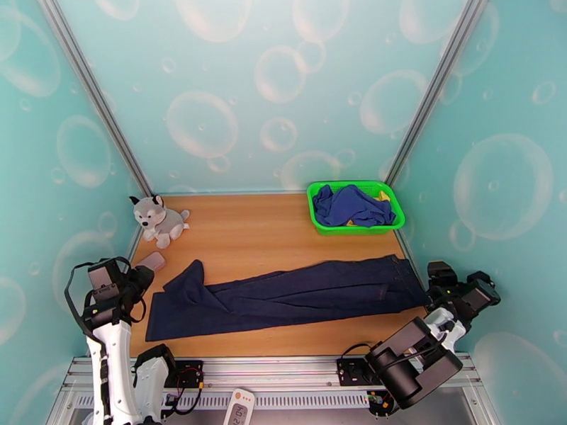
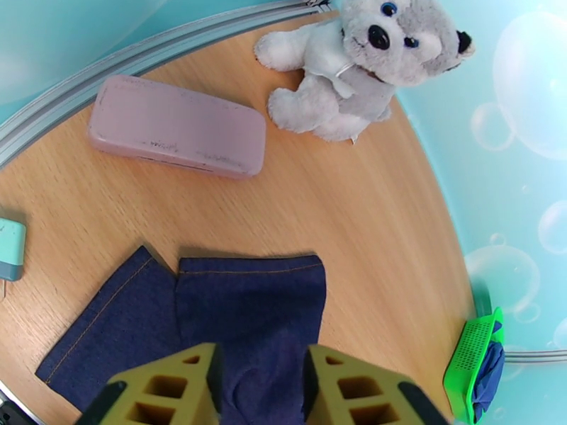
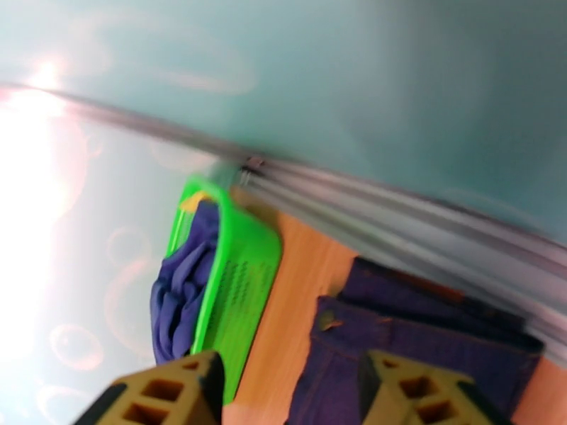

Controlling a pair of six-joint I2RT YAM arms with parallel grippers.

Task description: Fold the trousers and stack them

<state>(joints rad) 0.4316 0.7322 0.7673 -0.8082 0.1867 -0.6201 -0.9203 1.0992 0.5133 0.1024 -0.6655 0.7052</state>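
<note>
The dark navy trousers [image 1: 283, 295] lie stretched flat across the table, leg ends at the left and waist at the right. My left gripper [image 1: 142, 279] hovers over the leg ends. In the left wrist view its yellow fingers [image 2: 177, 384] stand apart, so the gripper [image 2: 262, 391] is open, with the hems [image 2: 248, 306] lying flat below it. My right gripper [image 1: 434, 276] is at the waist end. The right wrist view is blurred and tilted; there the gripper [image 3: 290, 391] is open above the waistband [image 3: 425, 334], with nothing held.
A green basket [image 1: 354, 185] holding a brighter blue garment [image 1: 351, 205] stands at the back right, close to the waist end [image 3: 241, 278]. A plush husky [image 1: 157, 219] and a pink case [image 2: 177, 129] lie at the back left. Teal walls close in on both sides.
</note>
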